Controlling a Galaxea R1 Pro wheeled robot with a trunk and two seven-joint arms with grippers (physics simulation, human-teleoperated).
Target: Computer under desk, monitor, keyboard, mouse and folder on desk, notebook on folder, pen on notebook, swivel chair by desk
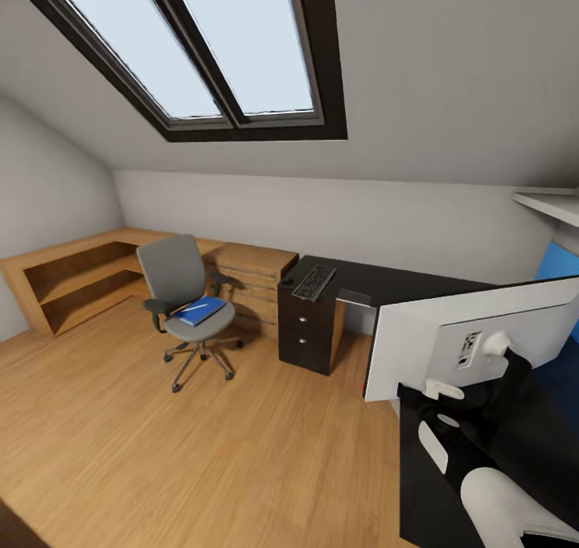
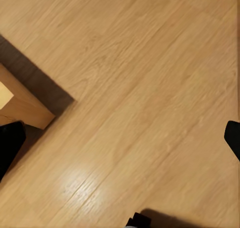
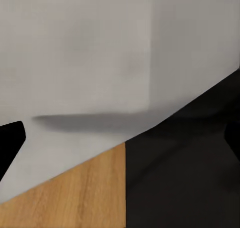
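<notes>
While our right gripper [image 1: 450,387], grip state unclear, meets the monitor [image 1: 450,331] at lower right, we risk tipping it off the desk [image 1: 386,279].

The swivel chair [image 1: 183,291] is showing a grey seat and back with black armrests and a chrome base, and the folder [image 1: 201,310] on it is glowing bright blue. The table [image 1: 378,284] is gleaming glossy black (silver knobs on its drawers), the keyboard [image 1: 314,281] dark, the monitor [image 1: 474,331] pale grey-backed, the floor [image 1: 161,451] honey-coloured wood grain.
</notes>
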